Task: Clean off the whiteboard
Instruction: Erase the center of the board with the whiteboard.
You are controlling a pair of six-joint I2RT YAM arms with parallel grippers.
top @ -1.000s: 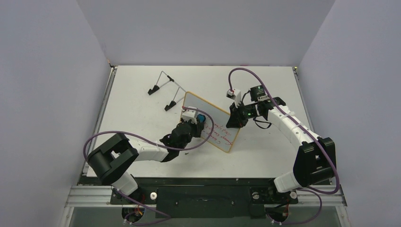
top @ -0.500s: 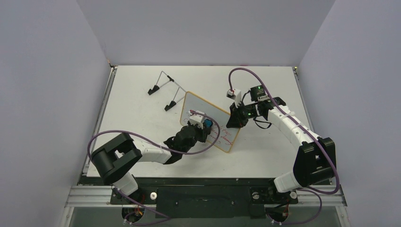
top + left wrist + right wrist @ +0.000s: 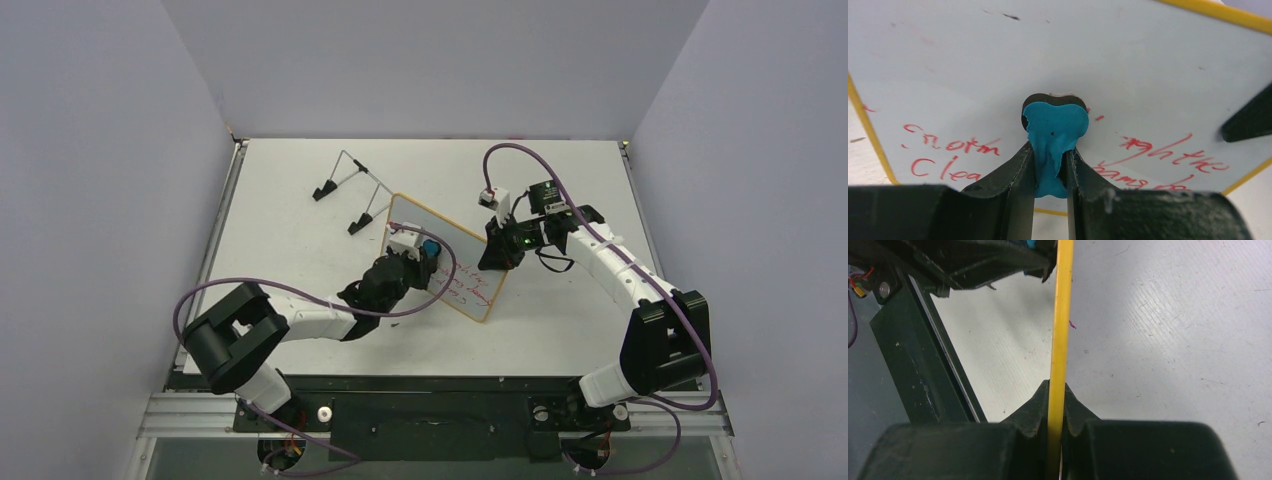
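— What are the left jaws holding?

— They're pinched in narrow on a small blue eraser (image 3: pixel 1055 131), hard enough that the foam bulges out past the tips. Its dark face is pressed flat against the whiteboard (image 3: pixel 1128 60).

— And the other side?

— The right jaws are shut tight on the board's yellow rim (image 3: pixel 1062 315); from that wrist you see the board edge-on, running straight up between them. So one arm steadies it and the other one rubs.

— Where does the board sit, then?

— About mid-tabletop (image 3: pixel 560 170), between the two arms, tipped up with its face toward the left arm. I can't tell whether its lower edge rests on the tabletop. The wire stand (image 3: pixel 352 186) is off behind it, apart, with nothing on it.

— How far along would you say?

— Midway, I'd judge. Above the eraser the surface looks blank apart from faint smudges. Below it the red handwriting (image 3: pixel 1168 150) runs along both sides, and there's a second line underneath.

— So what next?

— I'd guess strokes down and sideways through those lines, with the eraser kept flat on the board. The right jaws will need to hold firm so the board doesn't swing away.
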